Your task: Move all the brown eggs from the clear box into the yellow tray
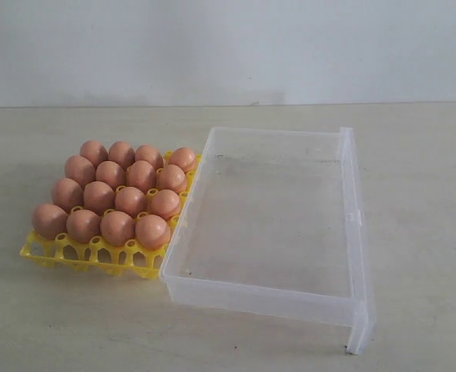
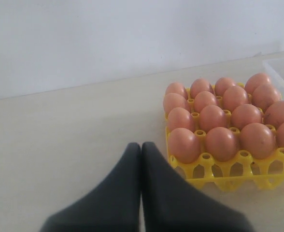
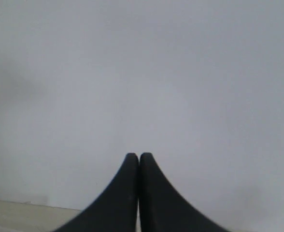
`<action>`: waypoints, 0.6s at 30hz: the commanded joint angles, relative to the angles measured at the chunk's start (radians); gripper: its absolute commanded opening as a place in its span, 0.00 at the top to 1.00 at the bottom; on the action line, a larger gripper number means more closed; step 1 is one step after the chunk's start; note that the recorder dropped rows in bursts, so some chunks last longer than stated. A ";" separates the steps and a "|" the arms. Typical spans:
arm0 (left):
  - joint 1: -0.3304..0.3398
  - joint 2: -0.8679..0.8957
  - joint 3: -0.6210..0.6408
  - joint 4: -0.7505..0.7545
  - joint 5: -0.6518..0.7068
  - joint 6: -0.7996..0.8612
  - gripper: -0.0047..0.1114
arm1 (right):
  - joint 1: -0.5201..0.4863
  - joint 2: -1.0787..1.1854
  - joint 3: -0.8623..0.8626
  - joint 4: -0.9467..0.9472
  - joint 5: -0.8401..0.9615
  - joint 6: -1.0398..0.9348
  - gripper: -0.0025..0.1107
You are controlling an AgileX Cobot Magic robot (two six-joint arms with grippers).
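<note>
Brown eggs (image 1: 118, 194) noted seated in yellow tray (image 1: 42, 253), all visible cups filled. Clear box (image 1: 354, 209) close beside it, no egg seen inside. Left gripper (image 2: 141, 151) and right gripper (image 3: 139, 160) both closed, nothing held. Eggs judged light, smooth, brittle; best taken gently across the middle.

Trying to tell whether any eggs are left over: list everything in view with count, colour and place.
brown eggs: sixteen, orange-brown, four rows of four in the yellow tray
yellow tray: one, bright yellow, on the table, close beside the clear box
clear box: one, transparent, on the table, no eggs inside
table: one, pale beige
wall: one, white, behind the table
left gripper: one, black, shut and empty, near the tray
right gripper: one, black, shut and empty, facing the wall
</note>
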 commanded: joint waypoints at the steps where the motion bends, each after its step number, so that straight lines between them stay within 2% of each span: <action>1: -0.003 -0.002 0.003 -0.003 -0.009 -0.010 1.00 | -0.001 0.016 0.059 0.026 0.070 0.069 0.98; 5: -0.003 -0.002 0.003 -0.003 -0.009 -0.010 1.00 | -0.001 0.014 0.205 -0.026 0.009 0.200 0.98; 10: -0.003 -0.002 0.003 -0.003 -0.009 -0.010 1.00 | -0.001 0.012 0.480 -0.335 -0.189 0.620 0.98; 13: -0.003 -0.002 0.003 -0.003 -0.009 -0.010 1.00 | -0.001 -0.020 0.616 -0.492 -0.217 0.816 0.98; 18: -0.003 -0.002 0.003 -0.003 -0.009 -0.010 1.00 | -0.001 -0.161 0.821 -0.540 -0.208 0.895 0.98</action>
